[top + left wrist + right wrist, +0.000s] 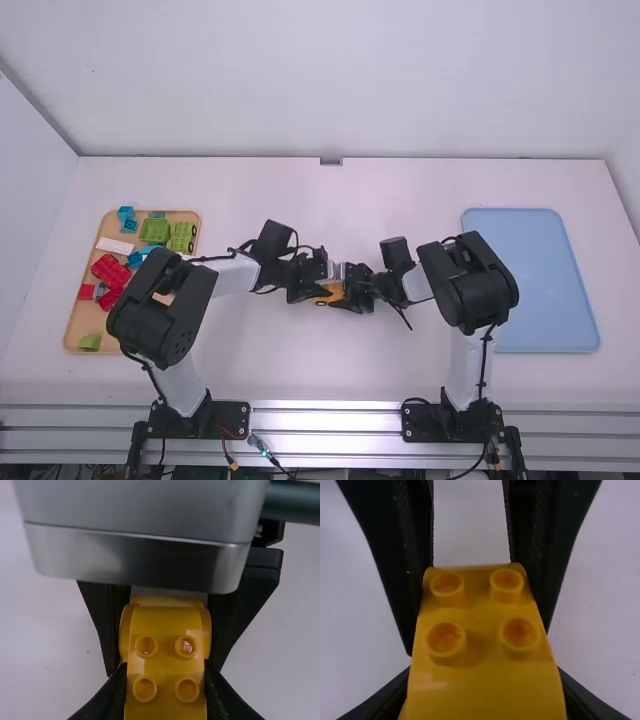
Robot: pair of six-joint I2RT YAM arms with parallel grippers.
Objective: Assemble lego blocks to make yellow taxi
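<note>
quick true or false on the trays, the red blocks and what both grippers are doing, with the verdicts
1. The blue tray lies on the right arm's side. True.
2. The red blocks are in the blue tray. False: they are in the tan tray.
3. The left gripper is closed on yellow lego. True.
4. The right gripper is empty. False: it holds yellow lego too.
5. Studs show on the yellow lego. True.
</note>
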